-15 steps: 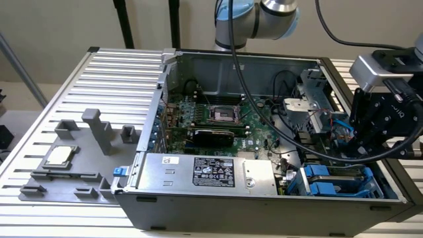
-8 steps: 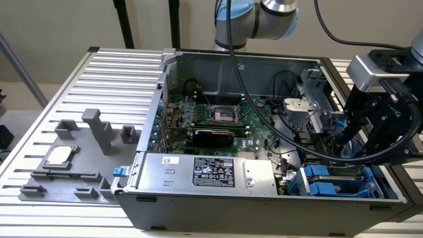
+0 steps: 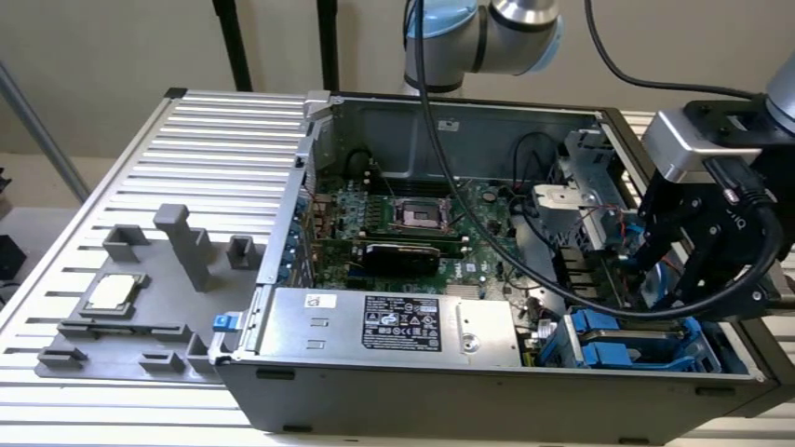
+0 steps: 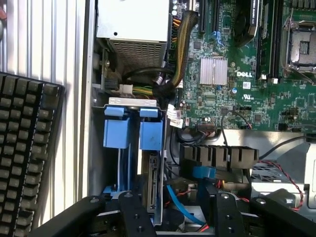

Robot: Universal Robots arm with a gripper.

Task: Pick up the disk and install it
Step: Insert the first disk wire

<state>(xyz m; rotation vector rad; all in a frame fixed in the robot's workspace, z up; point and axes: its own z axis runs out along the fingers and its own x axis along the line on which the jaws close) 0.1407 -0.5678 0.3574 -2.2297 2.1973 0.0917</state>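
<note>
Computer case (image 3: pixel 497 410) interior, disk (image 4: pixel 152 182) edge-on in drive bay (image 4: pixel 131 102), just beside wide-apart pincer (image 4: pixel 177 217).

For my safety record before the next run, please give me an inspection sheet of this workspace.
Surface: slatted metal table carrying an open PC case.
Job's things: disk stands edge-on in the drive bay, under its blue carrier.
Clutter: CPU chip on a grey fixture; keyboard beside the case.
Grippers: gripper over the bay, open, holding nothing.
Cables: black cable draped across the motherboard; blue cable beside the disk.
Surroundings: beige wall, black poles.
</note>
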